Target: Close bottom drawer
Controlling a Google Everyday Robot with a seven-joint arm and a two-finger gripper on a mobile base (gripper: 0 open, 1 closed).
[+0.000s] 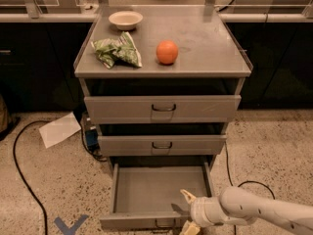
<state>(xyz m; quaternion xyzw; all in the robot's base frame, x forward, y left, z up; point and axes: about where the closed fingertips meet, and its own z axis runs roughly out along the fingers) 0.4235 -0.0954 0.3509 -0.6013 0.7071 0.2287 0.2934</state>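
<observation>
1. We see the gripper [186, 212] at the lower right, on a white arm that comes in from the right edge. Its fingers are spread apart, one above and one below the front panel of the bottom drawer [132, 222]. It is clamped on nothing.
2. The bottom drawer is pulled well out of the grey cabinet, and its shallow tray is bare.
3. Above it, the middle drawer [195, 145] and the top drawer [205, 108] sit pushed in.
4. On the surface [210, 43] we find an orange [167, 52], a green bag [117, 52] just to its left, and a pale bowl [125, 19] farther back.
5. A sheet of paper [59, 129] lies on the floor to the cabinet's left.
</observation>
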